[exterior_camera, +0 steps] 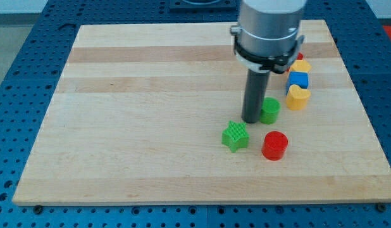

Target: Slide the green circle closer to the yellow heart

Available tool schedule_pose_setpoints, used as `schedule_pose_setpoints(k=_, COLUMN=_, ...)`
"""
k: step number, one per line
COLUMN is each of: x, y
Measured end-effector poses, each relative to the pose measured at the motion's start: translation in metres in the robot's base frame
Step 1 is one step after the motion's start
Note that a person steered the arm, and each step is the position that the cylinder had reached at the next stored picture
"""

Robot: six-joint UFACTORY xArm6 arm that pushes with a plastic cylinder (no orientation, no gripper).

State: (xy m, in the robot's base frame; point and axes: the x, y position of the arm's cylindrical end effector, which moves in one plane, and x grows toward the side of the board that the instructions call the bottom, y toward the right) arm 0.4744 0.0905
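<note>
The green circle point(270, 110) lies on the wooden board point(151, 126), right of the middle. My tip point(252, 120) stands against its left side, touching or nearly touching it. The yellow heart point(298, 97) lies a short way up and to the right of the green circle, with a small gap between them.
A green star point(235, 136) lies below and left of my tip. A red circle point(274, 145) lies below the green circle. A blue block point(298, 80) and a yellow block point(301, 66) line up above the yellow heart, with a red block point(300, 56) partly hidden behind the arm.
</note>
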Motion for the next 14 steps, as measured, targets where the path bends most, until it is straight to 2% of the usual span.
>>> schedule_pose_setpoints(k=3, x=-0.003, y=-0.029)
schedule_pose_setpoints(k=4, x=-0.029, y=-0.050)
schedule_pose_setpoints(k=5, x=-0.035, y=-0.050)
schedule_pose_setpoints(k=6, x=-0.026, y=-0.050)
schedule_pose_setpoints(k=14, x=-0.004, y=0.028)
